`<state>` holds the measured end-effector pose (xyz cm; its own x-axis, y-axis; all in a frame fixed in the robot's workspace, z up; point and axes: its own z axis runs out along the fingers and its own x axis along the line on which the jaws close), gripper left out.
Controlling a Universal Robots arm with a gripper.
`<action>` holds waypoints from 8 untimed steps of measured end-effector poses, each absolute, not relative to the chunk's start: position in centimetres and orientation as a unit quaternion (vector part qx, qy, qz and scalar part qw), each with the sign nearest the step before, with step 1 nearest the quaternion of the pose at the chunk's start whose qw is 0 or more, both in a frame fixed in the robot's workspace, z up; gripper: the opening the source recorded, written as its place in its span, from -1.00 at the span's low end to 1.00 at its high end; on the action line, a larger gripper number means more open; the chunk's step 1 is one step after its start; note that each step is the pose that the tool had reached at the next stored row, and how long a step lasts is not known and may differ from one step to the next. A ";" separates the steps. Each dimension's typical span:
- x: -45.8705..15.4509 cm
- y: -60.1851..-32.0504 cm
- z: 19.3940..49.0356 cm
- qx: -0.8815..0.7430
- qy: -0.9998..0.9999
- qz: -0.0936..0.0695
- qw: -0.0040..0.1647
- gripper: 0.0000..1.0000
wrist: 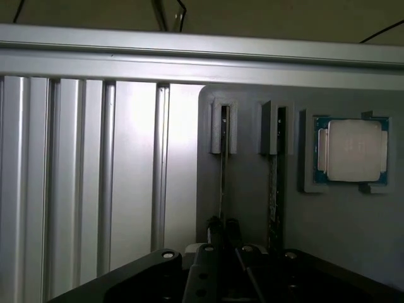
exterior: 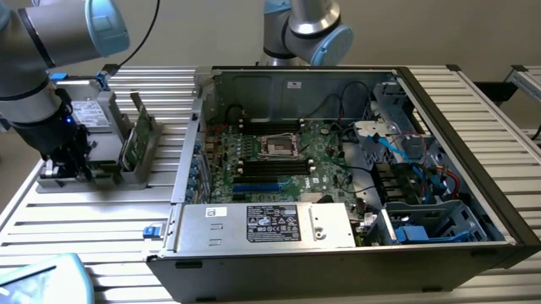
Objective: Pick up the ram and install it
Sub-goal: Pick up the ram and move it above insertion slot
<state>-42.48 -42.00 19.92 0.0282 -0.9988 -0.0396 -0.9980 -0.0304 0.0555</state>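
Note:
The ram (wrist: 223, 180) stands on its thin edge in a slot of the grey holder (wrist: 252, 189). My gripper (wrist: 223, 222) is lowered over it, and its two dark fingers (wrist: 214, 226) press close on either side of the stick. In the exterior view the gripper (exterior: 75, 170) is down at the holder (exterior: 101, 174) on the exterior view's left, and the arm hides the ram there. The motherboard (exterior: 321, 158) with its black memory slots (exterior: 275, 166) lies in the open computer case (exterior: 422, 209).
A wider green circuit board (exterior: 139, 136) stands on edge in the neighbouring slot (wrist: 273, 189). A square silver processor chip (wrist: 352, 151) sits in a pocket of the holder. A second arm (exterior: 305, 28) stands behind the case. The table is ribbed aluminium (exterior: 76, 228).

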 end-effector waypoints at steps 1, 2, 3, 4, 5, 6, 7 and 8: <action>-42.5 -42.0 19.9 0.717 -0.696 -0.034 0.006 -0.73; -42.5 -42.0 20.0 0.717 -0.696 -0.034 0.006 -0.73; -42.5 -42.0 20.0 0.717 -0.696 -0.034 0.006 -0.73; -42.5 -42.0 20.1 0.717 -0.696 -0.034 0.006 -0.73; -42.5 -42.0 20.1 0.717 -0.696 -0.034 0.006 -0.73; -42.5 -42.0 20.2 0.717 -0.696 -0.034 0.006 -0.73; -42.5 -42.0 20.3 0.717 -0.696 -0.034 0.006 -0.73; -42.5 -42.0 20.3 0.717 -0.696 -0.034 0.006 -0.73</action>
